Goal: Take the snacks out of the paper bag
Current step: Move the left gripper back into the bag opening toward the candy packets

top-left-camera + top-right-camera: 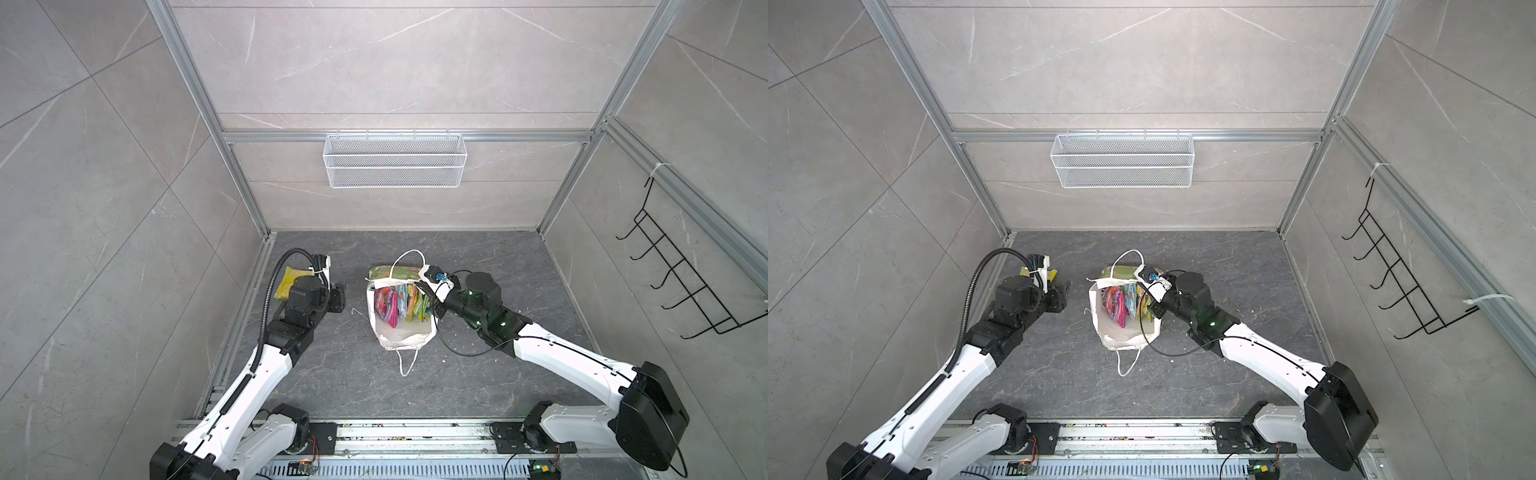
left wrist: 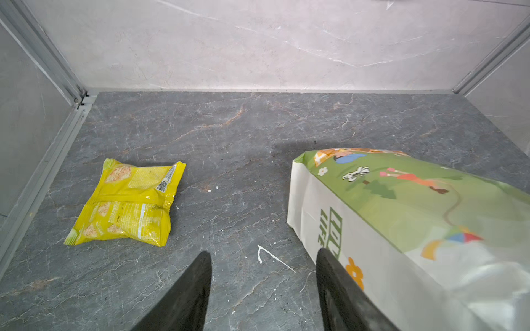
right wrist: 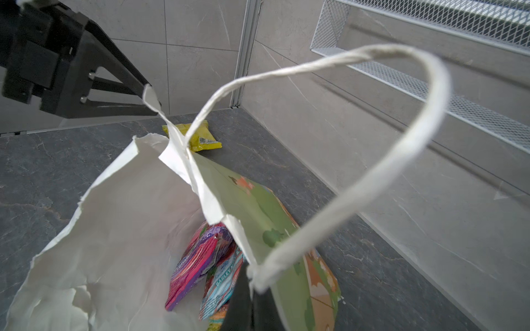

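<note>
A white paper carrier bag with a pale green, flower-printed front and white cord handles [image 1: 401,336] [image 1: 1121,334] [image 2: 415,200] [image 3: 114,229] is sitting in the middle of the dark grey stone-look tabletop [image 1: 498,374], its mouth gaping toward the arms' bases. The right gripper [image 1: 426,291] [image 1: 1148,297] [image 3: 251,286] is reaching over the mouth, its jaws pressed together on the rim of the green front wall, right where one cord handle is rooted. Inside the bag several glossy packets [image 1: 399,307] [image 1: 1125,307] are standing packed together, among them a purple-pink packet [image 3: 198,263] and a teal packet [image 3: 223,280]. A flat yellow glossy packet [image 1: 289,282] [image 2: 129,203] [image 3: 200,139] is lying on the tabletop to the left of the bag, well apart from it, near the left wall. The left gripper [image 1: 337,297] [image 1: 1064,291] [image 2: 262,253] is hovering between this packet and the bag, its jaws spread with only bare tabletop between them, one finger just beside the bag's white side wall. A white wire mesh basket [image 1: 395,160] [image 1: 1123,160] is hanging on the back wall.
</note>
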You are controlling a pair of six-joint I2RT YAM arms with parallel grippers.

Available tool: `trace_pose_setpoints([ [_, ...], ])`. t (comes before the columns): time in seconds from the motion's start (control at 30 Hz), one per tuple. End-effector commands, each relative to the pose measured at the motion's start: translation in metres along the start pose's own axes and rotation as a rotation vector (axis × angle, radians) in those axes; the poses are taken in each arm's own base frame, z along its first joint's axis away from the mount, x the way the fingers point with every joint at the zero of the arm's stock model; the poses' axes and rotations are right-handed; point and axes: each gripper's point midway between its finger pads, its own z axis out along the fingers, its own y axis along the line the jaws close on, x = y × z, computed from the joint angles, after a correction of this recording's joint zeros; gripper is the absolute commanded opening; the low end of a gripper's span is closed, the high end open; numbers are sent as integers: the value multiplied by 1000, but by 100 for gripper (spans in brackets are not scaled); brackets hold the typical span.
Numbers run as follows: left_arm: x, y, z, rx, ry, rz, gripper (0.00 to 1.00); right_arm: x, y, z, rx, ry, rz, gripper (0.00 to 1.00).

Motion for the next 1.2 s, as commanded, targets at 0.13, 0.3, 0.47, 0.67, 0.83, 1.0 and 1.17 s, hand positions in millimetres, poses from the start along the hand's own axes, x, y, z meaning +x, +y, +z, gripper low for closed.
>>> trace_pose_setpoints([
  [0.13,-9,-42,-36,84,-67,35,61,15,0,-2,23,73,22,0],
  [0.3,2,-92,-33,129,-27,76,59,13,-5,3,48,73,56,0],
  [0.47,14,-129,-28,135,-27,124,58,13,-9,6,66,76,71,0],
  [0.67,43,-166,-2,220,89,109,59,13,-11,10,71,75,75,0],
  [0.83,59,-177,17,210,145,105,60,11,-12,12,77,61,83,0],
  [1.0,63,-181,34,197,172,97,61,10,-13,14,84,53,90,0],
  [1.17,70,-163,55,156,202,66,59,8,-14,12,87,40,91,0],
])
